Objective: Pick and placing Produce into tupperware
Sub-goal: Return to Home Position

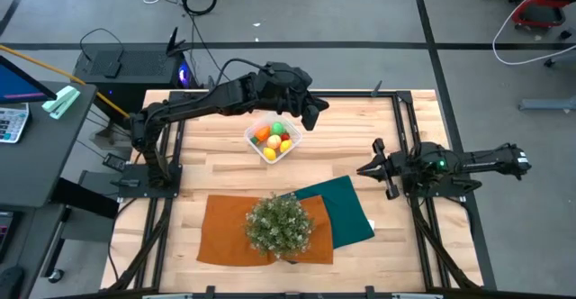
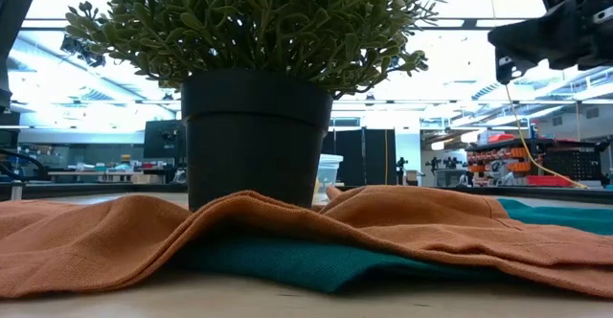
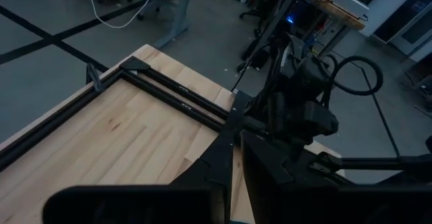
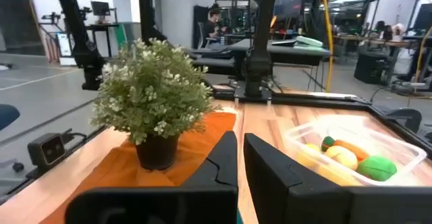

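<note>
The clear tupperware [image 1: 273, 140] stands on the wooden table, far of centre. In it lies the produce [image 1: 274, 137]: orange, green, yellow and red pieces. It also shows in the right wrist view [image 4: 358, 151]. My left gripper [image 1: 317, 110] hovers just right of and beyond the tupperware, shut and empty, and faces my right arm [image 3: 304, 109]. My right gripper [image 1: 362, 167] waits at the table's right side, shut and empty, pointing left toward the tupperware and the potted plant [image 4: 152, 99].
A bushy potted plant [image 1: 280, 224] stands on an orange cloth [image 1: 229, 231] near the front edge. The orange cloth overlaps a dark green cloth [image 1: 346, 211] to its right. Bare wood lies at the far right [image 3: 135, 136] and left of the tupperware. A dark frame borders the table.
</note>
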{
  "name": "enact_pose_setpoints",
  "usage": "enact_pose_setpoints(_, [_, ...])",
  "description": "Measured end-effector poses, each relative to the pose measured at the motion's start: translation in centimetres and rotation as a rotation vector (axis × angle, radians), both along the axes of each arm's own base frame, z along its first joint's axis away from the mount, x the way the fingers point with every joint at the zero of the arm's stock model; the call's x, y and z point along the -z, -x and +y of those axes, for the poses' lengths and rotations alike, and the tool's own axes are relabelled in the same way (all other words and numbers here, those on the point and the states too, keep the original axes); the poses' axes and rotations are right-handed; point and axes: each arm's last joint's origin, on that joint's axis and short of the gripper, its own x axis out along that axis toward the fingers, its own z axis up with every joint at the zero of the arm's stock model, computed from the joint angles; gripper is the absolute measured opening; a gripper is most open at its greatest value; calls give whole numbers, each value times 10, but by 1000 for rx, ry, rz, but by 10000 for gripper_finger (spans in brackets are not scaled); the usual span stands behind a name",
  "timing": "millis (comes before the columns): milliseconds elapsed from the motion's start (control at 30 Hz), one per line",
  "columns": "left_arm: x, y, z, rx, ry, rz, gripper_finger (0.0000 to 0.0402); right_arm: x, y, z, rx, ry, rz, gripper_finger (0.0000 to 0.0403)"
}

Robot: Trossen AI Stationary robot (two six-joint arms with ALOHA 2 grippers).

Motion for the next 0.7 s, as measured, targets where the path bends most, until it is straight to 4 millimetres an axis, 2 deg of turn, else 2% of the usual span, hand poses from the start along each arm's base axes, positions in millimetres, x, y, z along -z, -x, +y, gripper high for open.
enact_pose_setpoints(300, [0,0,-2,5,-1,2,39,-1,1,-1,19,3,-10,0])
enact_pose_setpoints(700, [1,0,-2,12,-22,13,43,14,1,-2,53,4,114,0])
